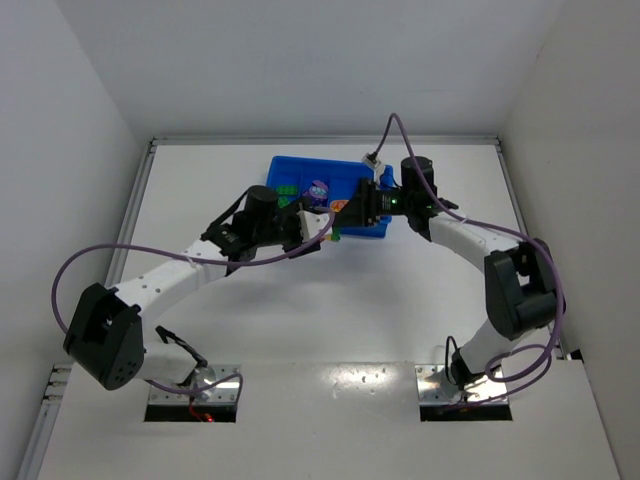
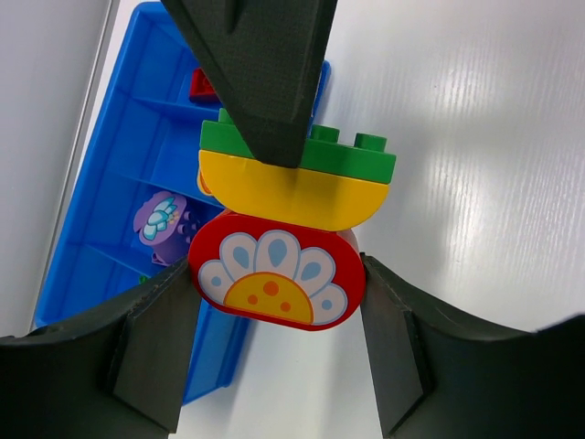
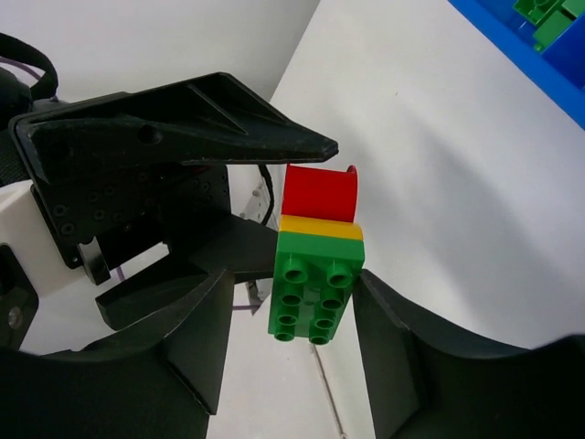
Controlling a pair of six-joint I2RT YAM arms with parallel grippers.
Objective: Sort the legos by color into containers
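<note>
Currently your two arms meet just beside the near edge of the blue tray (image 1: 300, 170), above the white table (image 1: 300, 320), with one stack of three bricks held between them.

Your left gripper (image 2: 276, 274) is closed about a quarter of the way on the red brick (image 2: 274, 279), the end piece of the stack. Its two dark fingers (image 2: 160, 352) press against the brick's left and right sides. In the left wrist view this brick's rounded face shows a printed white, blue and yellow fan pattern. The yellow brick (image 2: 283, 187) sits directly against the red one, and the green brick (image 2: 343, 155) sits against the yellow at the far end. The whole stack is off the table, sticking out from the left fingers toward the other arm.

Your right gripper (image 3: 292, 279) comes from the opposite side, its jaws partly open and set on either side of the green brick (image 3: 311, 293). In the right wrist view, one finger (image 3: 384, 347) looks to be against the brick's edge, while a thin gap shows beside the other finger. I cannot tell whether this gripper has a firm hold. In the left wrist view, one of its pointed fingers lies across the green and yellow bricks.

The tray lies at the far middle of the table, divided by low walls. A purple brick (image 2: 163, 219) with a pale printed pattern lies in one compartment, a red piece (image 2: 203, 87) shows in another farther along, and green bricks (image 3: 544, 23) lie in a compartment seen from the right wrist.
</note>
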